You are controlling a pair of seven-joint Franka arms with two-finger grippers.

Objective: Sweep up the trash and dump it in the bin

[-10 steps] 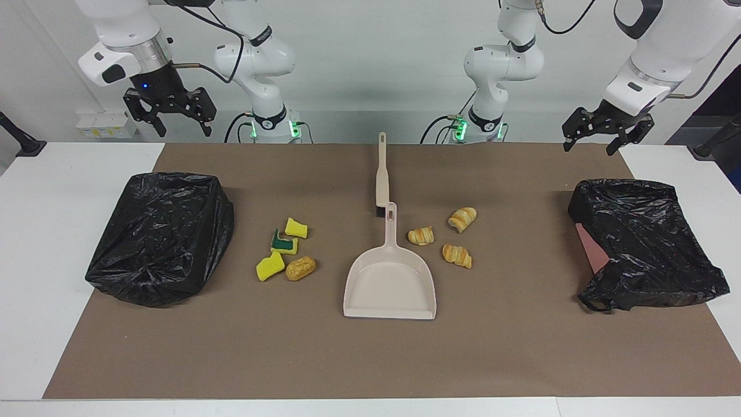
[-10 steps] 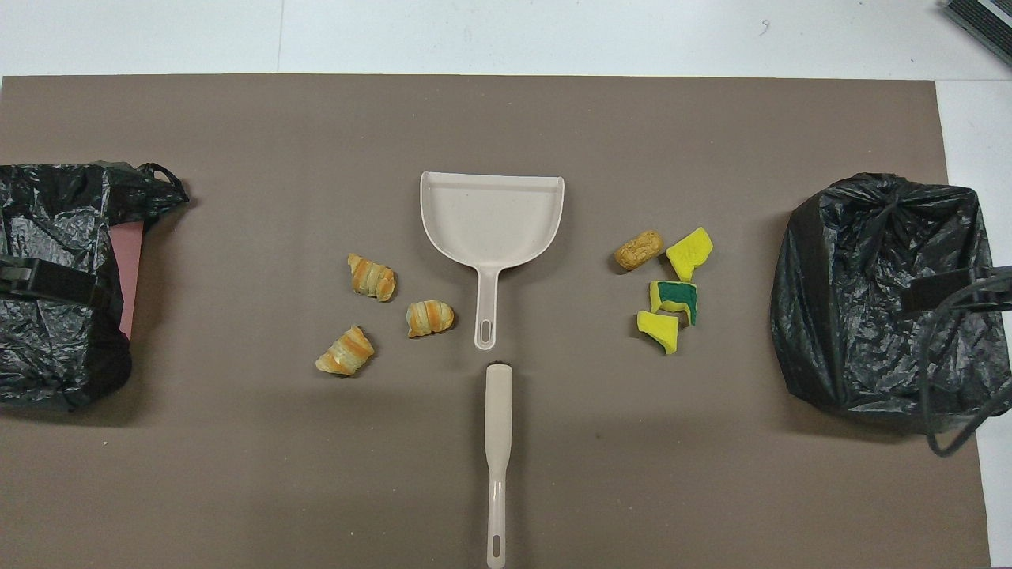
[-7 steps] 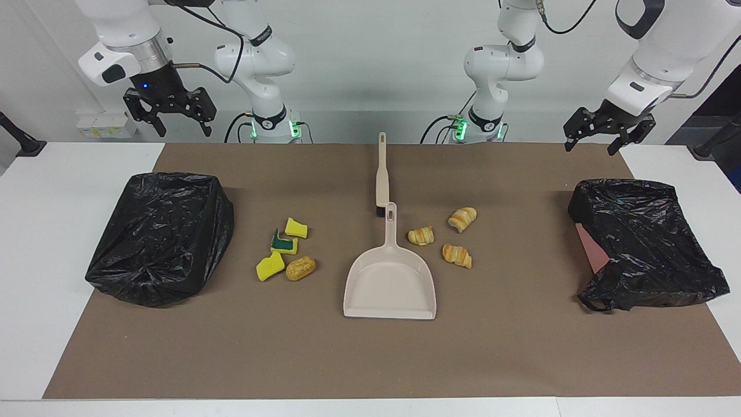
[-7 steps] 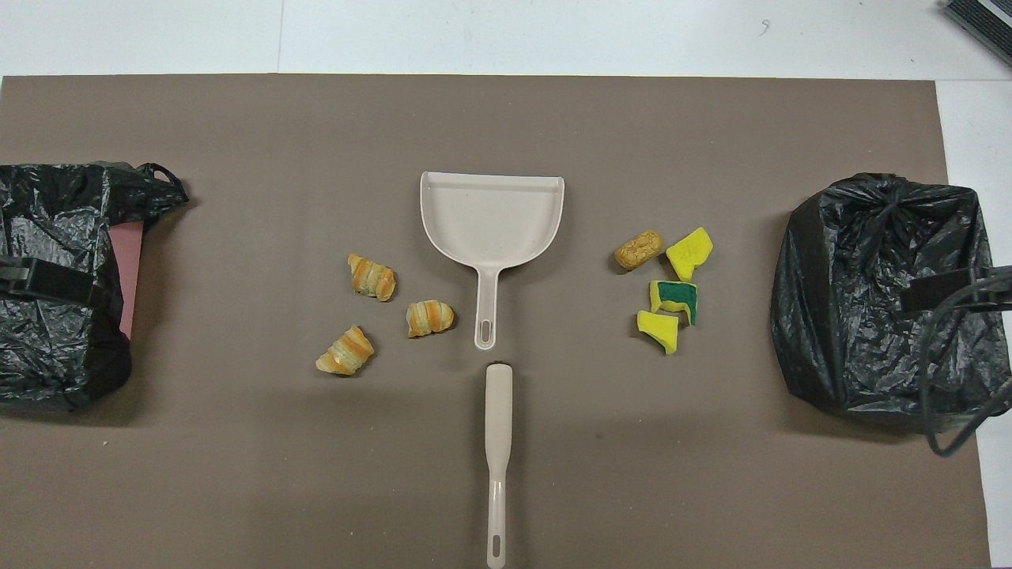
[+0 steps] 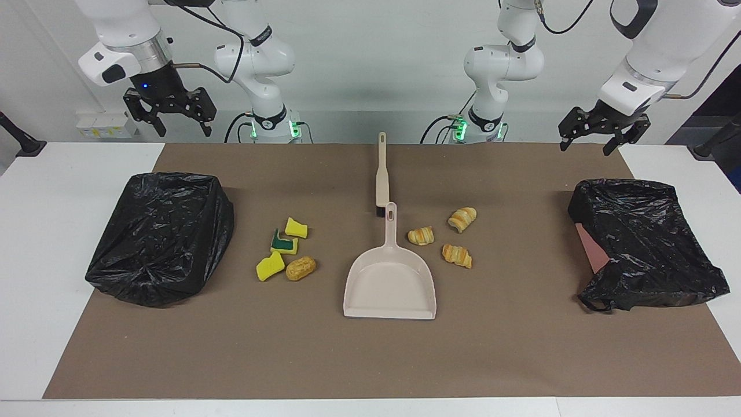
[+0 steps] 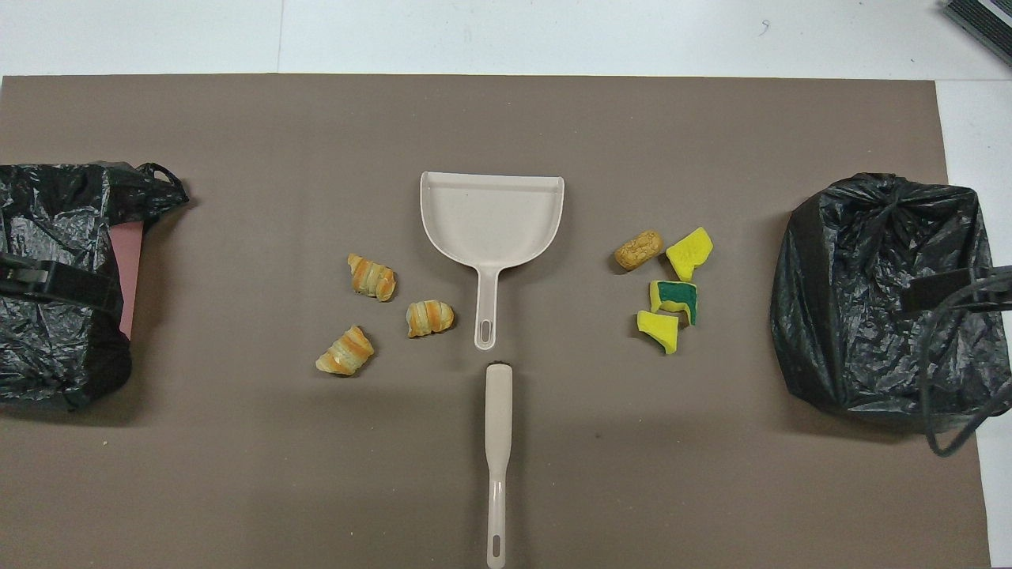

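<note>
My two arms were glossy white with rounded joints and black rings. Black cables looped along them. Green lights glowed at both bases. Each ended in a black two-finger gripper; a small blue light showed above the right gripper.

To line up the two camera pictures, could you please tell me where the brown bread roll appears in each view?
Facing view: the brown bread roll lies below centre, toward the picture's left, beside a yellow sponge piece.
Overhead view: the roll lies right of centre, beside the same sponge piece.
Shared landmark: the beige dustpan at the middle of the mat; the roll lies on the side toward the right arm's end.
</note>
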